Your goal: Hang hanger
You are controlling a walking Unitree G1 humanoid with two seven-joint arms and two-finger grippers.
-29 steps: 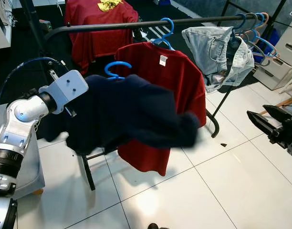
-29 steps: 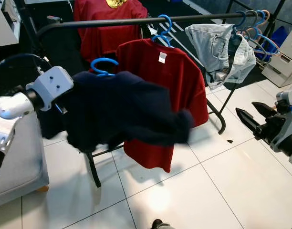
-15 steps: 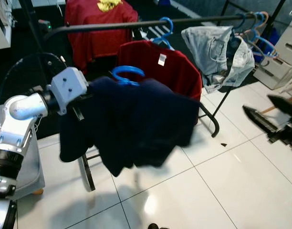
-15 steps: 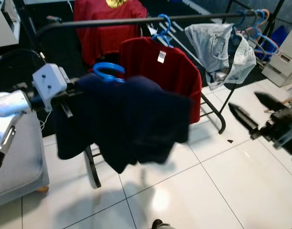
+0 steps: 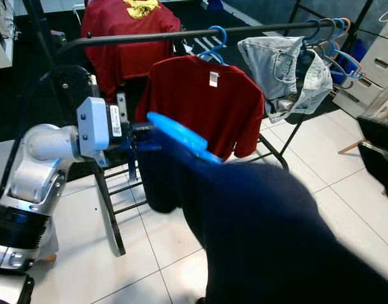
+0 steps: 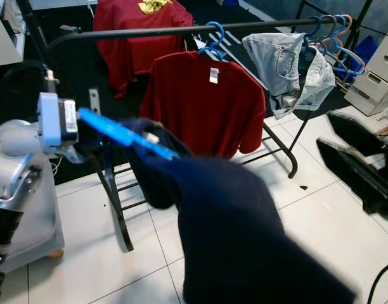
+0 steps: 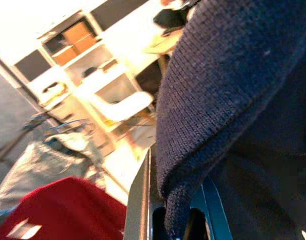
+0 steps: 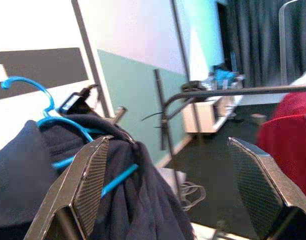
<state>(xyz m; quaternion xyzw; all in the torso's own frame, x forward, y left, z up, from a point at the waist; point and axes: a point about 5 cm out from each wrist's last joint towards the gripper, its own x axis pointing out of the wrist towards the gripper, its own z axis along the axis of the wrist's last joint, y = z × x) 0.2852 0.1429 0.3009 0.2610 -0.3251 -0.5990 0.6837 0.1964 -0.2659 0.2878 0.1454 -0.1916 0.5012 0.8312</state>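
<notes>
The left gripper (image 5: 135,136) is clamped on the blue hanger (image 5: 178,134) at about nine o'clock in the head views. The right gripper (image 8: 175,190) waits at three o'clock, fingers spread wide. The black clothes rail (image 5: 181,33) runs across twelve o'clock. The navy sweater (image 5: 270,234) sags blurred toward five o'clock. A red T-shirt (image 5: 206,104) hangs on the rail; jeans (image 5: 286,69) drape at one o'clock.

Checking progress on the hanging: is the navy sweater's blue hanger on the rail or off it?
Off. The blue hanger is held at the left gripper, below the rail.
</notes>
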